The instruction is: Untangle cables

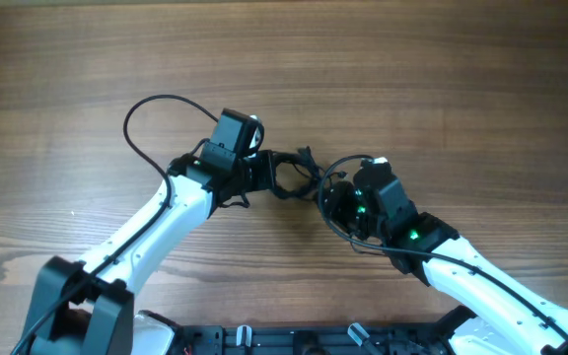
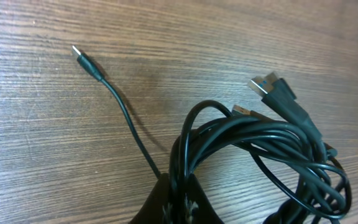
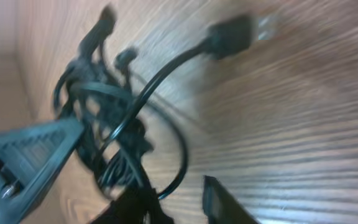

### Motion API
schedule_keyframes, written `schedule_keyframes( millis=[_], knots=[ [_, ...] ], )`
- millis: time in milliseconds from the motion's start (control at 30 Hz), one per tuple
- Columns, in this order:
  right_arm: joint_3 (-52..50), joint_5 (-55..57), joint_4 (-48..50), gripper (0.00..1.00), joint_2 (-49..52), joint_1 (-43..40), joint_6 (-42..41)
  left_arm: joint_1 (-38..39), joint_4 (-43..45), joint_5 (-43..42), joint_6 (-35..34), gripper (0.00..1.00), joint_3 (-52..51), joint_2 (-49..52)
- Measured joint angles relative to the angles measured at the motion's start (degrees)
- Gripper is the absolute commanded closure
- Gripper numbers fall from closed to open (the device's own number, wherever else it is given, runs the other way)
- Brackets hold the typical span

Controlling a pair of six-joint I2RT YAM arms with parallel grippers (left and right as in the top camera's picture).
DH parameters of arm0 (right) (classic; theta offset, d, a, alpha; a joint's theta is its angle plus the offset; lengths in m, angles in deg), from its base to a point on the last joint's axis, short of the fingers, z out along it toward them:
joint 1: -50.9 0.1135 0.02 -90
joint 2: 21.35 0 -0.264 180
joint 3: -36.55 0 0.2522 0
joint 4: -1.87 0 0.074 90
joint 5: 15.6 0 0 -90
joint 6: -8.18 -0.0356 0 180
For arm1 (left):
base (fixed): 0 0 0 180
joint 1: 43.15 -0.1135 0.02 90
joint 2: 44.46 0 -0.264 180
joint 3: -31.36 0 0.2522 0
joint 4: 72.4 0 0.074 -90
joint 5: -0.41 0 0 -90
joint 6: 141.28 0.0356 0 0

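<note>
The cables (image 1: 299,174) are a small tangle of thin black cords held up above the wooden table, between my two grippers. My left gripper (image 1: 261,175) is shut on several strands at the tangle's left side. In the left wrist view its jaws (image 2: 182,190) pinch those strands together. The loops (image 2: 260,143) spread to the right, with USB plugs (image 2: 272,87) and one small plug (image 2: 82,58) lying free. My right gripper (image 1: 335,202) is at the tangle's right edge. The blurred right wrist view shows it (image 3: 173,186) with fingers apart and one cord loop (image 3: 180,168) running between them, close to the left finger.
A thicker black arm cable (image 1: 138,123) loops out over the table behind my left arm. Another one (image 1: 348,237) curls beside my right wrist. The robot base frame (image 1: 294,340) runs along the near edge. Part of my left gripper (image 3: 23,155) shows in the right wrist view.
</note>
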Motion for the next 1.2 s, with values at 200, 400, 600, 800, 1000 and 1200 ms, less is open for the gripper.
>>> schedule_keyframes(
  millis=[200,400,600,800,1000,1200],
  knots=[
    [0.0,3.2,0.0,0.72,0.0,0.0,-0.7,0.0,0.1,-3.0,-0.2,0.96,0.0,-4.7],
    [0.0,4.5,-0.8,0.62,0.0,0.0,0.2,0.0,0.3,-7.9,-0.4,0.96,0.0,-6.6],
    [0.0,5.5,-2.2,0.54,0.0,0.0,16.3,-0.3,0.9,-11.2,-0.6,0.96,0.0,-8.4],
    [0.1,5.3,-8.8,0.54,0.0,0.0,22.3,-1.5,5.2,-13.5,-0.6,0.96,0.0,-13.3],
    [0.1,5.1,-8.9,0.52,0.0,0.1,23.7,-4.1,5.7,-15.0,-0.6,0.96,0.0,-14.0],
    [0.2,5.1,-11.0,0.44,0.0,-0.8,23.9,-8.2,5.8,-11.8,-1.1,0.96,0.0,-14.1]
  ],
)
